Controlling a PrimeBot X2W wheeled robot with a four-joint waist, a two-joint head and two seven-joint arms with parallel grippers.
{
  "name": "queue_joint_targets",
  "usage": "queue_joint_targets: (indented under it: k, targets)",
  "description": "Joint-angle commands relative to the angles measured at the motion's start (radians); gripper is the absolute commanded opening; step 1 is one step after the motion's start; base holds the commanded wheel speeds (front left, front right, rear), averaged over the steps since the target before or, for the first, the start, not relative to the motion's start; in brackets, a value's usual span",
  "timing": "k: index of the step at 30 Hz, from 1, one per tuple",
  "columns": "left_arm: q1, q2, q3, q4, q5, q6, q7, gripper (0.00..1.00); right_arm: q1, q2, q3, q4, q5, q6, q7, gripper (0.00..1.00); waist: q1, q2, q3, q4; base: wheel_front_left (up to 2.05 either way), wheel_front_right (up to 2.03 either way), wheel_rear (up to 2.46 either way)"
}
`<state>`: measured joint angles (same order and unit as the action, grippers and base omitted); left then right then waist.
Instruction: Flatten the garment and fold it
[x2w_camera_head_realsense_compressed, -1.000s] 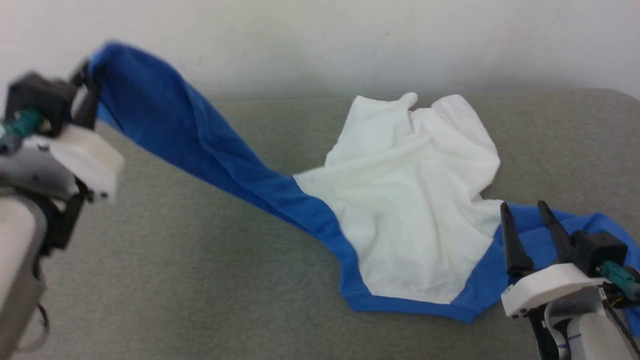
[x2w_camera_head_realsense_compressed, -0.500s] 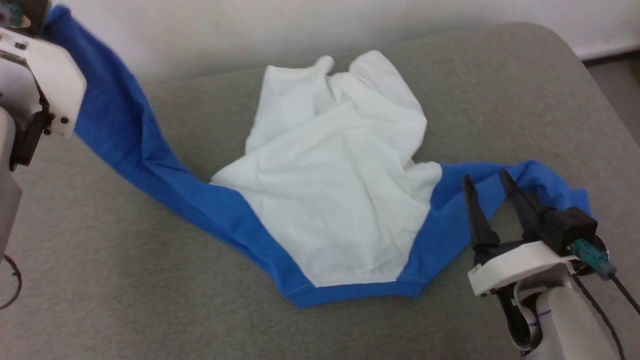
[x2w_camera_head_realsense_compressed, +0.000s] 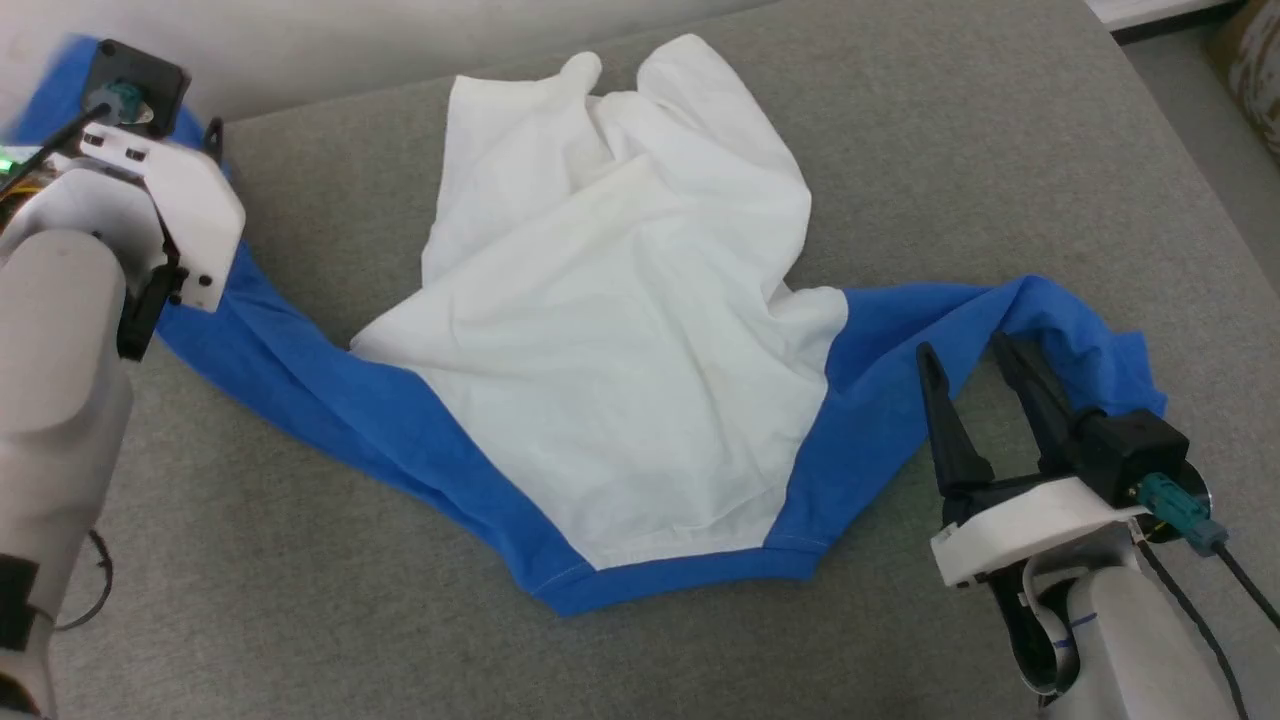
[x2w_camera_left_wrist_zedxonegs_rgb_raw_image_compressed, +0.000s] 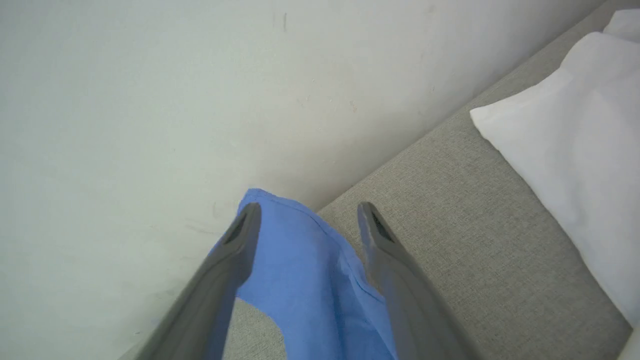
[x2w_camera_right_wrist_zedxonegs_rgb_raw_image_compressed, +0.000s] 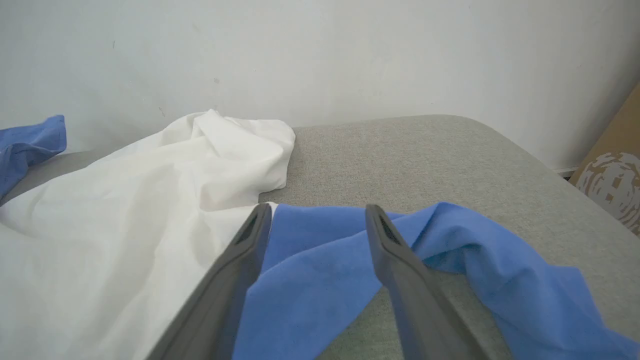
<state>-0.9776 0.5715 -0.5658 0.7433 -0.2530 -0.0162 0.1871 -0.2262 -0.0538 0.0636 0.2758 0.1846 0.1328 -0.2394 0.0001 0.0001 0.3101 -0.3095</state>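
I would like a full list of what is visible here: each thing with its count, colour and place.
garment: one, white with blue sleeves, crumpled on the surface, sleeves spread to both sides
surface: one, grey fabric, under the garment
wall: one, white, behind the surface
cardboard: one, brown with pale print, beyond the surface's right end
left gripper: one, dark fingers, open, a blue sleeve between them, near the wall
right gripper: one, dark fingers, open, at the other sleeve

Rumpled garment (x2w_camera_head_realsense_compressed: 620, 330) (white and blue)
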Motion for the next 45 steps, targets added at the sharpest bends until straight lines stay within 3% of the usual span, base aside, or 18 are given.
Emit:
queue_joint_targets:
  k: [1, 10, 16, 22, 30, 37, 45]
  targets:
    - [-0.023, -0.007, 0.001, 0.011, 0.002, 0.004, -0.029, 1.0, -0.003, 0.003, -0.005, 0.0, -0.008, -0.002, -0.003, 1.0, -0.0001, -0.0001, -0.033, 0.035, 0.0, 0.0, 0.0]
    - [0.019, -0.09, 0.033, -0.002, -0.057, 0.024, -0.258, 1.0, 0.047, -0.007, -0.067, -0.02, -0.033, -0.002, 0.028, 1.0, -0.0001, -0.0001, -0.168, 0.153, 0.0, 0.0, 0.0]
    - [0.184, -0.124, 0.035, -0.128, -0.107, 0.049, -0.318, 1.0, 0.106, -0.018, -0.119, -0.048, -0.044, -0.002, 0.057, 1.0, -0.0001, -0.0001, -0.246, 0.22, 0.0, 0.0, 0.0]
    - [0.444, -0.138, 0.016, -0.31, -0.172, 0.091, -0.257, 1.0, 0.164, -0.018, -0.136, -0.084, -0.053, -0.002, 0.084, 1.0, -0.0001, -0.0001, -0.293, 0.26, 0.0, 0.0, 0.0]
    - [0.707, -0.171, -0.067, -0.527, -0.253, 0.134, -0.061, 1.0, 0.196, -0.011, -0.129, -0.118, -0.05, -0.002, 0.11, 1.0, -0.0001, -0.0001, -0.286, 0.274, 0.0, 0.0, 0.0]
    - [0.719, -0.236, -0.121, -0.573, -0.285, 0.151, 0.055, 1.0, 0.181, -0.008, -0.122, -0.14, -0.047, -0.002, 0.114, 1.0, -0.0001, -0.0001, -0.221, 0.266, 0.0, 0.0, 0.0]
    - [0.632, -0.319, -0.116, -0.499, -0.302, 0.187, 0.103, 1.0, 0.146, -0.006, -0.108, -0.131, -0.042, -0.002, 0.099, 1.0, -0.0001, -0.0001, -0.147, 0.232, 0.0, 0.0, 0.0]
